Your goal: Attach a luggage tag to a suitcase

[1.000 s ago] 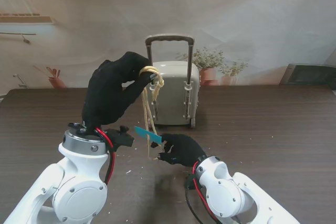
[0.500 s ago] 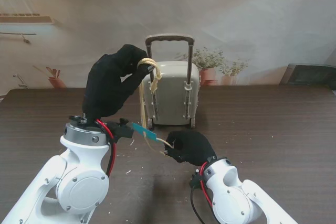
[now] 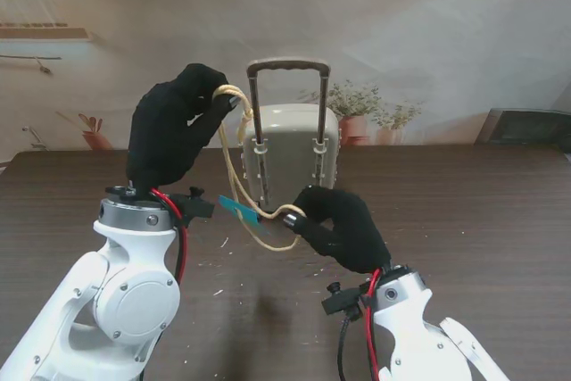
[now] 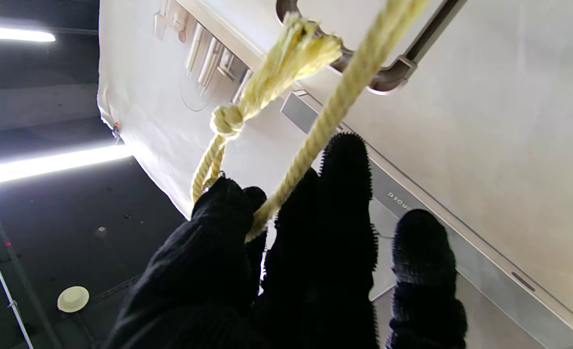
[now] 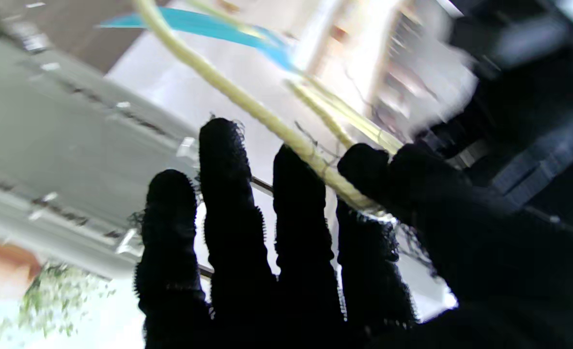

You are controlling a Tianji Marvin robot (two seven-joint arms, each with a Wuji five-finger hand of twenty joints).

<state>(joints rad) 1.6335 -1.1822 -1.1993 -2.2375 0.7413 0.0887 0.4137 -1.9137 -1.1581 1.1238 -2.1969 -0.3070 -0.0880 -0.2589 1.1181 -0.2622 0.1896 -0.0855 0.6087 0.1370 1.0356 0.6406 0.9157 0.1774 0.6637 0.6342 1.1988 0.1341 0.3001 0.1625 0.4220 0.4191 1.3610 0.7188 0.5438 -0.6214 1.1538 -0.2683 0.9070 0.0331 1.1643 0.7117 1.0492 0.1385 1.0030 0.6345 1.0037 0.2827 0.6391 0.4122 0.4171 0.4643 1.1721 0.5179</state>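
Compared with the picture of half a second ago, the right hand (image 3: 343, 225) has been raised from the counter (image 3: 482, 211) and brought closer to the suitcase (image 3: 287, 153), and the left hand (image 3: 169, 136) has been shifted a little to the robot's left of the suitcase handle (image 3: 288, 69). The suitcase is seen standing upright on the counter, with its handle pulled out. The yellow cord (image 3: 234, 167) is held at its upper end by the left hand, whose fingers (image 4: 218, 228) are closed on it at the height of the suitcase handle; in the left wrist view a knot (image 4: 226, 121) with a frayed end is seen on the cord just beyond the fingertips. From there the cord is hung down in front of the left side of the suitcase and is curved in a loop toward the right hand. The right hand is placed in front of the suitcase, nearer to me, and the cord is pinched between its thumb (image 5: 363, 165) and forefinger, while the other fingers are stretched out and apart. The blue luggage tag (image 3: 239, 210) is carried on the cord, in the air in front of the lower left corner of the suitcase, just beside the right hand. The right wrist view is blurred.
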